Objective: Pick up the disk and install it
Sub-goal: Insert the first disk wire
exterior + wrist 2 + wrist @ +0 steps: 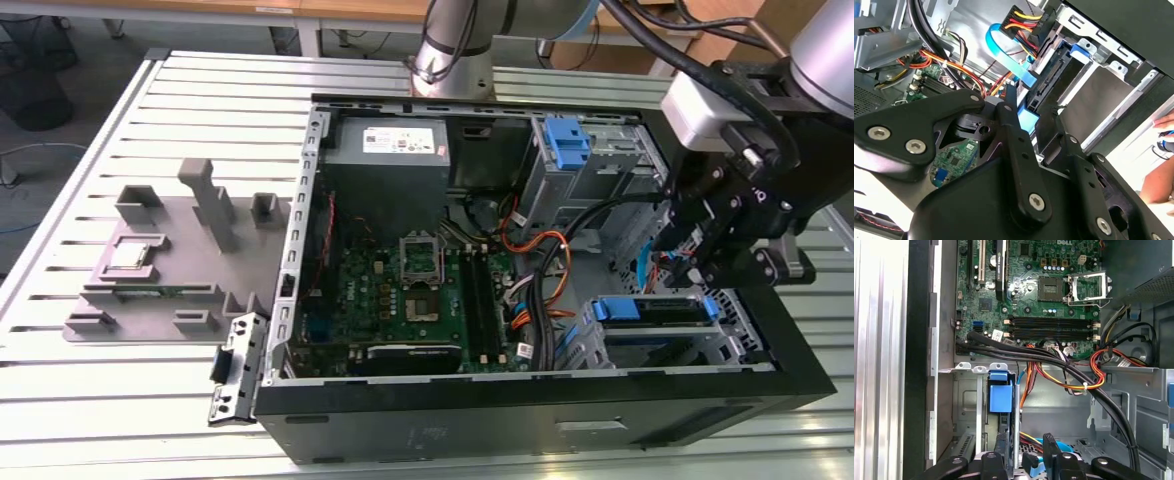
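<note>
Item: open computer case [534,410], laid on its side on a slatted metal tabletop [134,400].

- Disk [650,312]: housed in its blue carrier inside the metal drive cage [731,335], at the case's corner toward the exterior view's right. In the first wrist view it is seen edge-on, under the blue tab.
- Hand [714,270]: held just above the drive cage, close to the disk. A blue piece is seen at its tip in both wrist views. The hand is part open.
- Blue flat cable [1004,50]: run beside the disk's connector end.
- Motherboard [400,290]: exposed mid-case.
- Grey power supply box [400,140]: mounted at the far wall.
- Upright blue bracket [567,142]: set beside the box.
- Grey fixture [174,250]: placed outside the case, at the exterior view's left.
</note>
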Controlling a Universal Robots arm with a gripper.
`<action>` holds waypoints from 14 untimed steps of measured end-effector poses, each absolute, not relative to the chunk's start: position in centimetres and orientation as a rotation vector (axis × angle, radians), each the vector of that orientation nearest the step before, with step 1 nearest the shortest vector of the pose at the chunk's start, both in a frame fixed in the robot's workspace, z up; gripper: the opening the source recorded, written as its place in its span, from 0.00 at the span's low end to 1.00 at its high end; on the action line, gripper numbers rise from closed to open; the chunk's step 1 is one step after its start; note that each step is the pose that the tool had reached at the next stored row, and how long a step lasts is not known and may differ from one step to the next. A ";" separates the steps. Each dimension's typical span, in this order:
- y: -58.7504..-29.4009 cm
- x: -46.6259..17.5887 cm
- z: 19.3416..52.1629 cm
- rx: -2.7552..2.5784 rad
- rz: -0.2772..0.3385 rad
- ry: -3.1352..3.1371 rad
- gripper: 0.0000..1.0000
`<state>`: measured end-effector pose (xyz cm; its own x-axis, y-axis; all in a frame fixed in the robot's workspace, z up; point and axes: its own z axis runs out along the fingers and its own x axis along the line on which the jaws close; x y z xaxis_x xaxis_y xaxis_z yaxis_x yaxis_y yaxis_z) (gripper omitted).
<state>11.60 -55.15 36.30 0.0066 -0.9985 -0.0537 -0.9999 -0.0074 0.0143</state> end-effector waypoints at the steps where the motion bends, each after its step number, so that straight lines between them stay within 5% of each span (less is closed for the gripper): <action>1: -55.1 11.6 36.3 -2.209 0.075 2.194 0.42; 14: -55.1 12.2 36.3 -2.209 0.075 2.193 0.42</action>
